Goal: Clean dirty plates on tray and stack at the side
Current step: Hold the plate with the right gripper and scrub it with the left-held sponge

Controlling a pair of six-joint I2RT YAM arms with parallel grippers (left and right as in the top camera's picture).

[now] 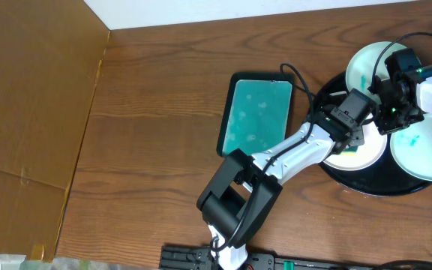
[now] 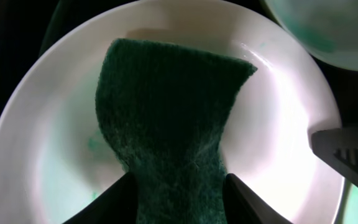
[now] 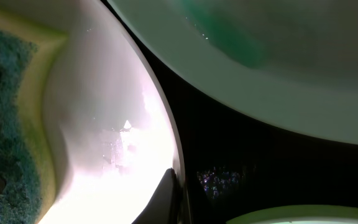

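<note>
Between our left fingers (image 2: 114, 202), at 6 o'clock in the left wrist view, sits a dark green sponge (image 2: 166, 112), pinched tight, its free end flopping forward onto the plate (image 2: 278, 124) beneath. We read this as the scrubbing step: faint teal marks show on the plate at 9 o'clock, beside the sponge. At the plate's rim at 3 o'clock one of our right fingers (image 2: 347, 155) shows. It sits at the rim, but we cannot tell whether that pair is spread or clamped on the edge. Past that rim, at 1 o'clock, a second plate (image 2: 328, 25) carries a teal smear.

From overhead, the plate we work on lies at 8 o'clock on the tray (image 1: 370, 182), with the others at 11 and 4 o'clock. All three are on the tray, the last two sticking out over its rim, and none is stacked at the side yet. Farther off, at 9 o'clock from the tray, a teal tray (image 1: 257, 112) rests on the bench (image 1: 148, 112).

We judge the plate stiff, glazed and slick, more so if wet, and breakable if dropped or knocked against its neighbours. Its bowl gives nothing to pinch, so the thin rim is the place to take hold, one finger above and one below, on the side away from the other plates. The sponge is soft and bends, so pressure must come from close to the fingers.
</note>
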